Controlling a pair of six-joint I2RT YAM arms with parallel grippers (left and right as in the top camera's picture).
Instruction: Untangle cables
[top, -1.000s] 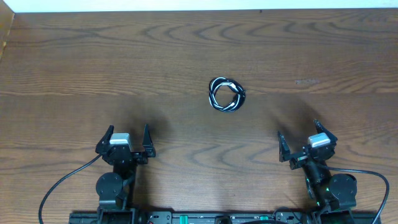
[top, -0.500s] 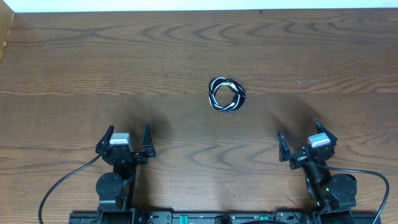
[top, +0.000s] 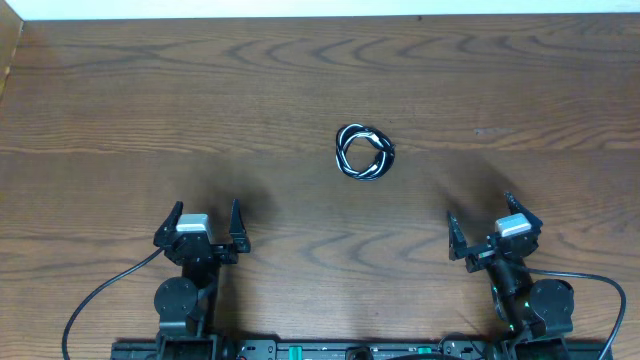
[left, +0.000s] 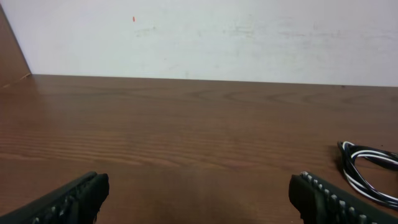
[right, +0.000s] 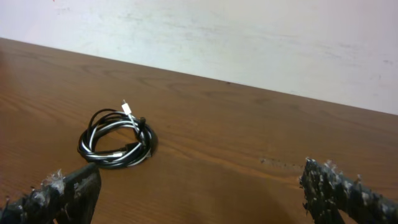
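- Nothing has shifted since a second ago.
- We see the cables (top: 364, 152) coiled black-and-white on the table (top: 120, 100), well apart from both grippers.
- Our left gripper (top: 208, 206) and right gripper (top: 478, 207) gape empty.

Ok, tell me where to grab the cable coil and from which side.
Take the bunched side of the cable coil from above, likely with the nearer right gripper. It lies flat on the table, so a top-down pinch straddles the strands.

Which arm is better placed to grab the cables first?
Probably right: the cables lie nearer the right gripper, whose camera shows the whole coil; the left gripper sees only its edge.
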